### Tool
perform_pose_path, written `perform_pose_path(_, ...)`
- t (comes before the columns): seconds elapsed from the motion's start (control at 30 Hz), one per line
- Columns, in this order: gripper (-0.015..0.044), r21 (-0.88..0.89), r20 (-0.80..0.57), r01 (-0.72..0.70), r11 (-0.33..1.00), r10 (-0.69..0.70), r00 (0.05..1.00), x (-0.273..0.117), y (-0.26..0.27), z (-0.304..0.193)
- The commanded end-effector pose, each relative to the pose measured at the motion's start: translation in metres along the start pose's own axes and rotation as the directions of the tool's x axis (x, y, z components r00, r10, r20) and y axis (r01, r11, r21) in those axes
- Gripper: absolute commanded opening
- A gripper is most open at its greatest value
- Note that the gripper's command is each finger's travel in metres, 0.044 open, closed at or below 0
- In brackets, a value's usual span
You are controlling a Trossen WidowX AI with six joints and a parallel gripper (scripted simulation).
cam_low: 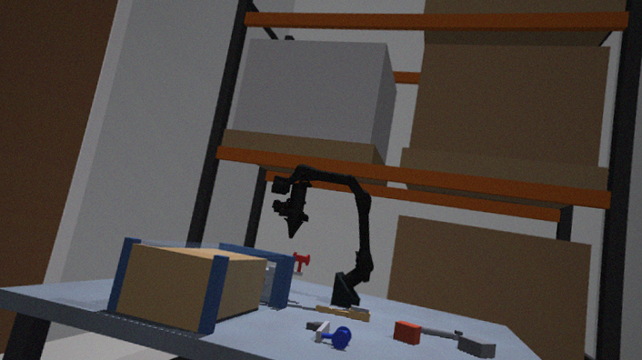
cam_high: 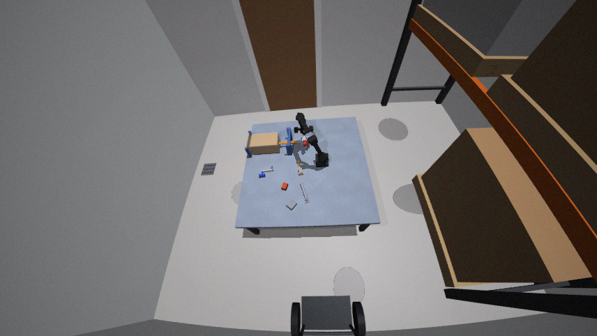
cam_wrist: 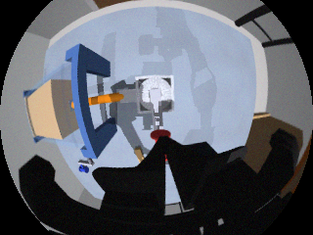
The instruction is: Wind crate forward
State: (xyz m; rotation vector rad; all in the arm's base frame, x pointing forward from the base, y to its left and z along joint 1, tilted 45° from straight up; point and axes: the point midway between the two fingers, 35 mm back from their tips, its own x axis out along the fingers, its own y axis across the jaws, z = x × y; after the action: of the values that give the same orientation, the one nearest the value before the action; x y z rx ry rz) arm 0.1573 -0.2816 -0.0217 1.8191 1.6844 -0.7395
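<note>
The tan crate point(cam_high: 263, 142) point(cam_low: 164, 291) point(cam_wrist: 63, 110) sits flat in the clear-panelled cubby. A gap shows between its front and the blue steel frame point(cam_high: 289, 132) point(cam_low: 281, 283) point(cam_wrist: 78, 98). An orange strap point(cam_wrist: 107, 99) runs through the frame toward the winch point(cam_wrist: 165, 88). The handle's grey arm point(cam_wrist: 156, 117) lies over the winch top, with its red knob point(cam_high: 305, 142) point(cam_low: 300, 258) point(cam_wrist: 160, 133) upright at the outer end. The key is hidden. My gripper point(cam_low: 291, 237) point(cam_wrist: 163, 139) is shut and empty, above the knob; it hides part of the knob in the wrist view.
A blue-knobbed crank point(cam_high: 261, 175) point(cam_low: 341, 337) point(cam_wrist: 83, 168) lies on the bench. A tan tool point(cam_high: 300, 167) point(cam_low: 335, 312) lies near the arm's base. A red block point(cam_high: 284, 186) point(cam_low: 407, 332), a long grey tool point(cam_high: 304, 192) and a grey block point(cam_high: 291, 204) point(cam_low: 475, 346) lie farther off.
</note>
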Motion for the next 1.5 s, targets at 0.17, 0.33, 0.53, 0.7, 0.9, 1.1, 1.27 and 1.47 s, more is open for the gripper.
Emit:
perform_pose_path(0.17, 0.0000, 0.000, 0.000, 0.000, 1.000, 0.000, 1.000, 0.000, 0.000, 0.000)
perform_pose_path(0.33, 0.0000, 0.000, 0.000, 0.000, 1.000, 0.000, 1.000, 0.000, 0.000, 0.000)
perform_pose_path(0.53, 0.0000, 0.000, 0.000, 0.000, 1.000, 0.000, 1.000, 0.000, 0.000, 0.000)
perform_pose_path(0.7, 0.0000, 0.000, 0.000, 0.000, 1.000, 0.000, 1.000, 0.000, 0.000, 0.000)
perform_pose_path(0.9, 0.0053, 0.001, 0.021, 0.004, 1.000, -0.004, 1.000, 0.000, 0.001, -0.003)
perform_pose_path(1.1, 0.0210, 0.014, 0.217, 0.023, 1.000, -0.026, 0.976, 0.005, 0.003, -0.027)
perform_pose_path(1.27, 0.0341, 0.023, 0.379, 0.011, 1.000, -0.018, 0.925, 0.014, 0.000, -0.048)
perform_pose_path(1.47, 0.0440, 0.024, 0.423, 0.002, 1.000, -0.012, 0.906, 0.017, -0.001, -0.053)
